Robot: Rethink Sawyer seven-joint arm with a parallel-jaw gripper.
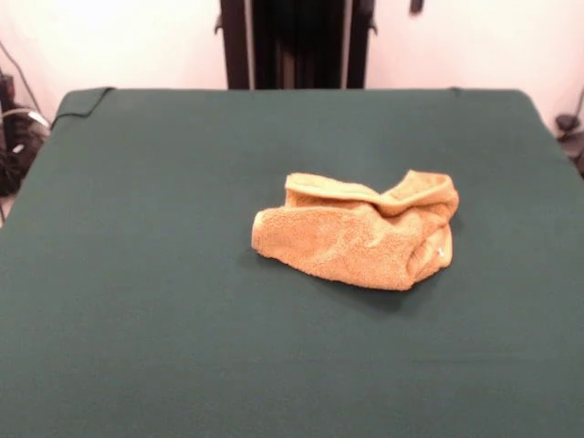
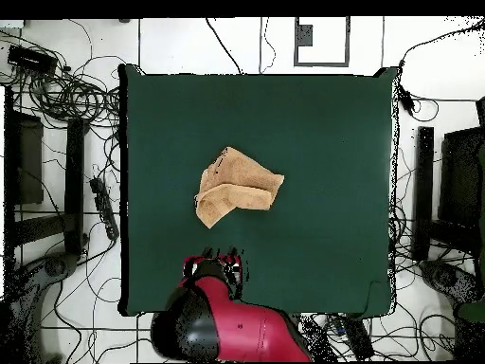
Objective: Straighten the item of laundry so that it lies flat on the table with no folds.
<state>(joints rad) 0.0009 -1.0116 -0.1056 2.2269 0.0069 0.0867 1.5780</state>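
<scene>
The orange-tan towel (image 1: 360, 233) lies crumpled a little right of the middle of the dark green table (image 1: 164, 292). It is folded over on itself, with a border band curled up along its far edge and a small white tag (image 1: 442, 252) at its right end. In the overhead view the towel (image 2: 237, 187) sits near the middle of the table (image 2: 322, 123), doubled over with a flap at its lower left. The gripper (image 2: 216, 261) shows in the overhead view, drawn back at the table's bottom edge under the red arm, apart from the towel. Just a dark fingertip shows at the top edge of the front view.
The robot's black pedestal (image 1: 292, 41) stands behind the table's far edge. The red arm (image 2: 232, 327) bulks over the table's bottom edge in the overhead view. Cables (image 2: 66, 90) and equipment lie on the floor around the table.
</scene>
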